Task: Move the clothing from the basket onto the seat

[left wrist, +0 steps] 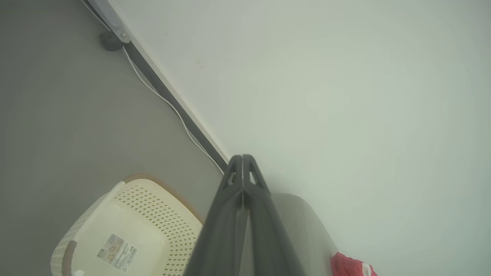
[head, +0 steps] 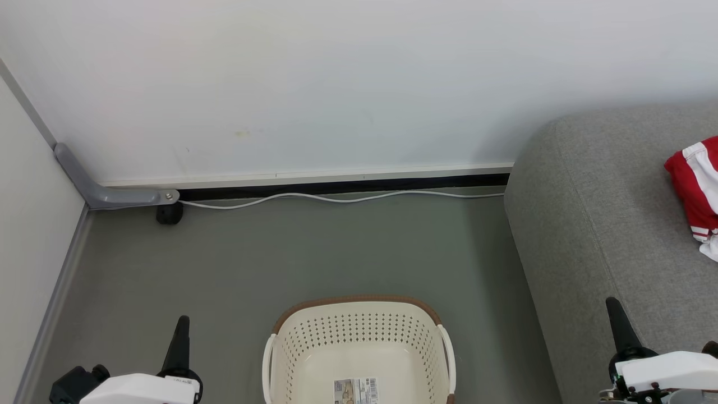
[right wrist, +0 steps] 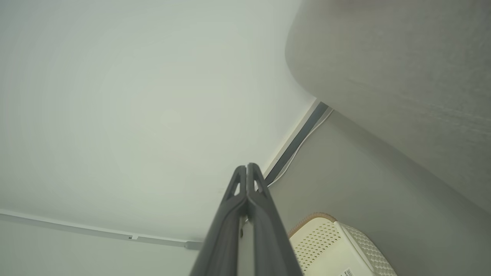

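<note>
Clothing (head: pixel 693 188) lies on the seat (head: pixel 589 235), right of the empty basket (head: pixel 359 331); your right gripper (head: pixel 613 307) is nearer. It and the left gripper (head: pixel 182 324) are pressed together, empty.

The head view looks forward and down from high up, with the wall (head: pixel 336 84) at 12 o'clock, the basket (head: pixel 359 331) at 6 and the seat (head: pixel 589 213) at 3. The left wrist view sits lower and is rolled. It looks along the left hand (left wrist: pixel 243 159), with the basket at 7 and the seat at 5. The right wrist view looks along the right hand (right wrist: pixel 247 168), with the basket at 5 and the seat close at 2. All three views share the basket, the seat's end and the white cable (head: pixel 336 197) at the wall's foot.
</note>
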You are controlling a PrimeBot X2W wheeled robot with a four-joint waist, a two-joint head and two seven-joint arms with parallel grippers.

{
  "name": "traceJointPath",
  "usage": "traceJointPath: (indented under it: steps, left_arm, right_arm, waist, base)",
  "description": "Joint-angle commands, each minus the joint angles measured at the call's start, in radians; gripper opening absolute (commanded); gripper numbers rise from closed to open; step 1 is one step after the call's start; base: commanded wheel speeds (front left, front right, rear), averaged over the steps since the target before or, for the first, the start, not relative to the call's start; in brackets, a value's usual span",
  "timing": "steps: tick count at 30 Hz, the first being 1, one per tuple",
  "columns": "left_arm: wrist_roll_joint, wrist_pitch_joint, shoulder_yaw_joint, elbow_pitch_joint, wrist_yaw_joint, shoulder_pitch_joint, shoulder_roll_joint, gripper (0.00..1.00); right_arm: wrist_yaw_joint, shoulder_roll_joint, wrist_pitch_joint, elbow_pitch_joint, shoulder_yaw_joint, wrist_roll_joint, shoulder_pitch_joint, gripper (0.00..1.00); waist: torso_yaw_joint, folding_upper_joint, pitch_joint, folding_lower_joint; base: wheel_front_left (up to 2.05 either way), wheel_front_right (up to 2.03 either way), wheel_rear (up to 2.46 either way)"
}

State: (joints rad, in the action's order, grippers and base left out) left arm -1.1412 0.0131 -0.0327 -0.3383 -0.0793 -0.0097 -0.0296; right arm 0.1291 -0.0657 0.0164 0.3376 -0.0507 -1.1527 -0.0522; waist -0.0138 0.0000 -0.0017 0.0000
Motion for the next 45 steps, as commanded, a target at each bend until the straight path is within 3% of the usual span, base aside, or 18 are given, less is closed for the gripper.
traceJointPath:
  steps: [1,45]
  left_arm:
    - [-0.039,-0.01,-0.029,0.033,-0.013,-0.056,-0.016,0.0]
    - [-0.467,-0.126,-0.081,0.093,-0.051,-0.098,-0.021,0.0]
  right_arm:
    - [0.001,-0.007,-0.013,-0.035,0.007,-0.037,-0.044,0.0]
    - [0.002,0.015,-0.13,-0.093,-0.063,-0.456,-0.056,0.0]
  waist:
    - [0.001,0.0,0.0,0.0]
    - [0.014,0.0,0.005,0.0]
  base:
    - [0.0,0.0,0.0]
    - [0.0,0.0,0.0]
